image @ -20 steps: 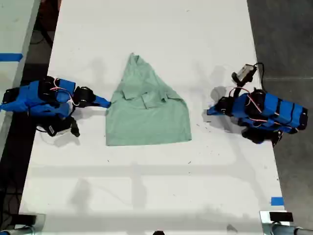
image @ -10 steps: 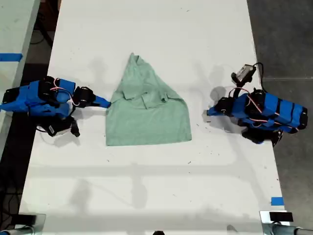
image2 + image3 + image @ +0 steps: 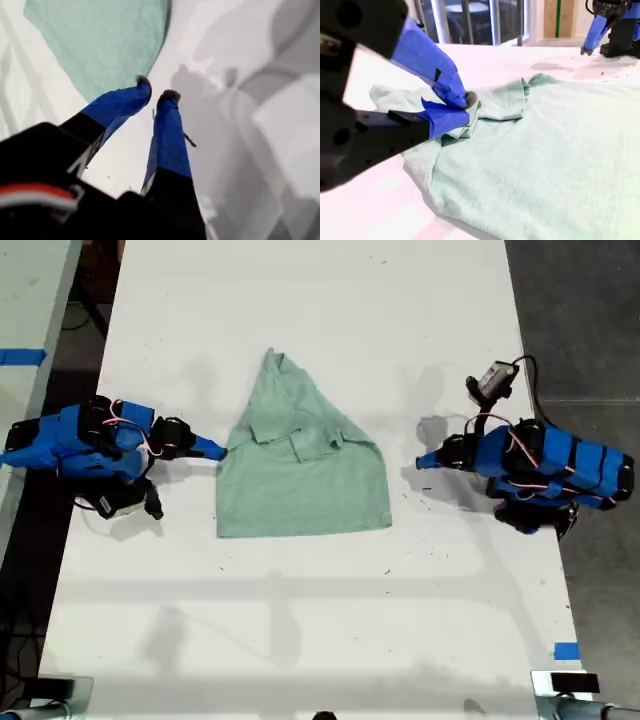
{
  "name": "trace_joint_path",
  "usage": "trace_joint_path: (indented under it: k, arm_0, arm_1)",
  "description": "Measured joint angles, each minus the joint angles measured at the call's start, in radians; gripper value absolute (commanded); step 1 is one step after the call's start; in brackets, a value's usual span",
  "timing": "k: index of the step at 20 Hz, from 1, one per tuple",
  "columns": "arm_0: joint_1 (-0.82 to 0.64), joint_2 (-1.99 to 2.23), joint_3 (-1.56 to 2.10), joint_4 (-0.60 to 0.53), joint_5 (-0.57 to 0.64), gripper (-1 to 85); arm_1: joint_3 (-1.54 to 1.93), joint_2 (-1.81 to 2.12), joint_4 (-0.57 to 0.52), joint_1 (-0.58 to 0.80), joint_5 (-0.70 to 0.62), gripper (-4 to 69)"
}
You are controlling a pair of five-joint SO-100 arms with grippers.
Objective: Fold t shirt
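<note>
Two hands: our second hand (image 3: 467, 103) seems clenched on the limp, light t shirt (image 3: 305, 480) at its edge; our first hand (image 3: 156, 89) hangs released, empty

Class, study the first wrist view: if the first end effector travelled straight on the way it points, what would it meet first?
Probably the t shirt, at its side edge; only bare table lies before my first end effector.

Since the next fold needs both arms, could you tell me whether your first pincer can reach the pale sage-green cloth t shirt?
Probably yes: bare white table lies between my first pincer and the shirt.
</note>
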Motion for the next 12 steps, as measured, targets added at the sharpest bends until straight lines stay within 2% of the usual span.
trace_joint_path:
  k: [2,7,8,9,10,12]
  arm_0:
    - [0.0,0.0,0.0,0.0,0.0,-0.1]
    - [0.0,0.0,0.0,0.0,0.0,-0.1]
    - [0.0,0.0,0.0,0.0,0.0,-0.1]
    - [0.0,0.0,0.0,0.0,0.0,-0.1]
    - [-0.002,0.0,0.0,0.0,0.0,-0.1]
    - [-0.002,0.0,0.0,0.0,0.0,-0.1]
  arm_1:
    - [-0.186,-0.336,-0.094,-0.037,-0.002,18.2]
    - [-0.325,-1.015,-0.459,-0.098,0.002,20.7]
    - [-0.337,-1.114,-0.525,-0.097,0.002,17.4]
    - [-0.367,-1.2,-0.566,-0.097,0.002,4.9]
    - [-0.414,-1.259,-0.58,-0.097,0.0,3.5]
    - [-0.454,-1.308,-0.597,-0.092,-0.023,5.9]
